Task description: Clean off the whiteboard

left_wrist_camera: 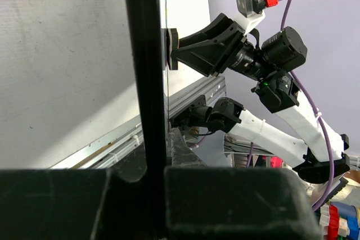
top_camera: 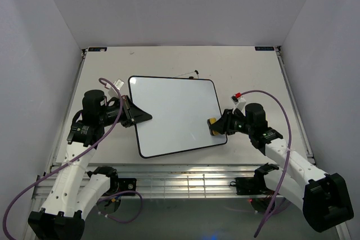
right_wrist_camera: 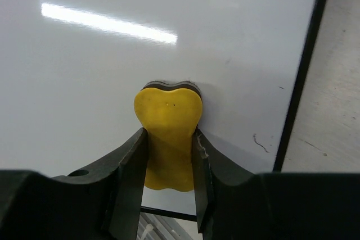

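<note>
The whiteboard lies tilted in the middle of the table, its white surface showing only glare. Its thin wire stand sticks out behind the far edge. My left gripper is shut on the board's left frame edge, which runs as a black bar between my fingers in the left wrist view. My right gripper is shut on the yellow bone-shaped eraser and presses it on the board near the right edge. In the right wrist view the eraser rests on the white surface, with a small dark mark beside the frame.
The white table is walled on three sides. An aluminium rail runs along the near edge by the arm bases. The right arm shows across the board in the left wrist view.
</note>
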Controlling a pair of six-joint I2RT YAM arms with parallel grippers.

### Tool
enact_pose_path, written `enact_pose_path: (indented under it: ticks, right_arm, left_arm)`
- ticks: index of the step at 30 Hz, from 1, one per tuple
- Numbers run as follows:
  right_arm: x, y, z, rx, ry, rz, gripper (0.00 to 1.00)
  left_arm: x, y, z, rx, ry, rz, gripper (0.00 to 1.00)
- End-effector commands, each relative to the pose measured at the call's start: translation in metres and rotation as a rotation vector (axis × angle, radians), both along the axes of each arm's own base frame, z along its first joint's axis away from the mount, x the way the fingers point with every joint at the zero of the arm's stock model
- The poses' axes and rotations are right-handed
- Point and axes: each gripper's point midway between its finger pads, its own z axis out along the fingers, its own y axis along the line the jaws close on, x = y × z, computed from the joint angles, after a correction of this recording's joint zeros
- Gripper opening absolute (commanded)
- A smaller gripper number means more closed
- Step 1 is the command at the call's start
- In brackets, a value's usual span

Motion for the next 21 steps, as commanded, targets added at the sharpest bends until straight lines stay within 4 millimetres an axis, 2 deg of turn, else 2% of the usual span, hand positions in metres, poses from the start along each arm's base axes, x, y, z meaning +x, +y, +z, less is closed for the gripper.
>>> enact_pose_path:
  ticks: [1,3,5,8,9,12,14,15,16,17,20,21]
  right_arm:
    - [0.005,-0.016,-0.026,-0.044,0.058,-0.067,0.08]
    - [0.005,-0.03,-0.046,-0.061,0.124,-0.118,0.08]
    - [0.006,-0.041,-0.057,-0.068,0.161,-0.16,0.08]
    - [0.012,-0.066,-0.074,-0.104,0.21,-0.258,0.08]
    - [0.014,-0.08,-0.082,-0.141,0.233,-0.313,0.08]
    - [0.028,-0.106,-0.081,-0.181,0.254,-0.415,0.08]
    - [0.043,-0.119,-0.066,-0.216,0.248,-0.47,0.08]
    - [0.051,-0.134,-0.06,-0.255,0.235,-0.533,0.08]
    - [0.053,-0.14,-0.054,-0.276,0.238,-0.553,0.08]
    - [0.068,-0.143,-0.031,-0.272,0.18,-0.57,0.08]
    - [0.084,-0.155,0.002,-0.309,0.118,-0.616,0.08]
    - [0.087,-0.16,0.008,-0.329,0.102,-0.633,0.08]
  left_arm:
    - [-0.011,-0.011,0.074,-0.111,-0.23,-0.099,0.0]
    - [-0.014,-0.012,0.077,-0.119,-0.232,-0.113,0.0]
    - [-0.015,-0.012,0.079,-0.121,-0.237,-0.114,0.0]
    - [-0.015,-0.011,0.08,-0.121,-0.242,-0.111,0.0]
    - [-0.015,-0.011,0.081,-0.119,-0.246,-0.112,0.0]
    - [-0.014,-0.012,0.08,-0.117,-0.246,-0.114,0.0]
    - [-0.012,-0.01,0.077,-0.107,-0.249,-0.099,0.0]
    - [-0.01,-0.009,0.074,-0.097,-0.249,-0.091,0.0]
    - [-0.008,-0.008,0.072,-0.088,-0.247,-0.081,0.0]
    - [-0.004,-0.006,0.07,-0.072,-0.254,-0.055,0.0]
    - [0.005,-0.001,0.065,-0.037,-0.268,-0.008,0.0]
    - [0.009,0.0,0.065,-0.031,-0.286,0.005,0.0]
